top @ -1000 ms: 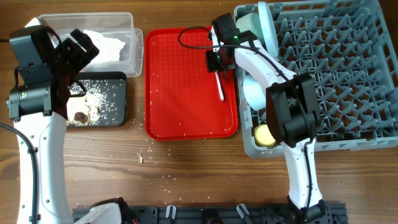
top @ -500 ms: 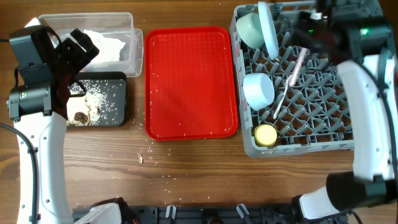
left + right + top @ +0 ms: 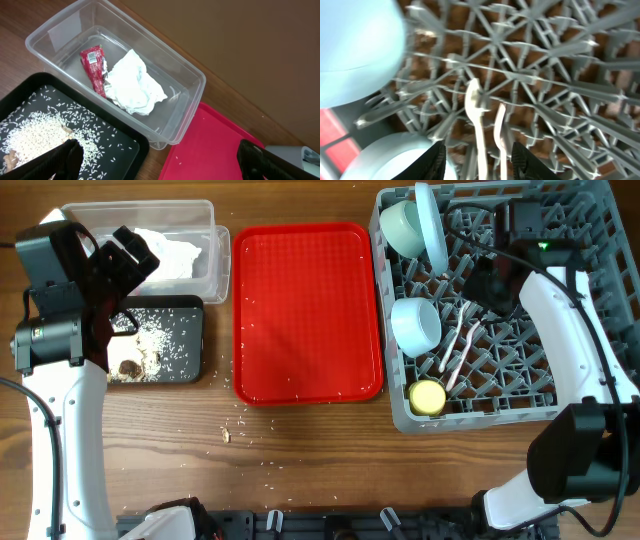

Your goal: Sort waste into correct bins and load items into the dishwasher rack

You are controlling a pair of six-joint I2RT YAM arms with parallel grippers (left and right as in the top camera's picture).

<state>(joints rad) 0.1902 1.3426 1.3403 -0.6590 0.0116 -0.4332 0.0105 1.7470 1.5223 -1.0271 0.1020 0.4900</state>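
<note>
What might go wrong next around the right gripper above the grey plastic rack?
The white plastic fork and spoon lie loose on the large grey plastic dishwasher rack, below the fingers of the open right gripper; lowering at an angle may snag them. The light blue bowl sits close by; the gripper might knock it.

Your wrapper [image 3: 94, 67] and crumpled napkin [image 3: 132, 82] are lying in the far-left clear tub [image 3: 192, 100], rice scraps [image 3: 35, 132] in the black tray [image 3: 127, 145]. The plate [image 3: 432, 225], mint bowl [image 3: 400, 225], blue bowl [image 3: 415, 325], yellow cup [image 3: 428, 397] and white cutlery [image 3: 476, 120] are sitting in the right-hand grey rack [image 3: 600, 240].
</note>
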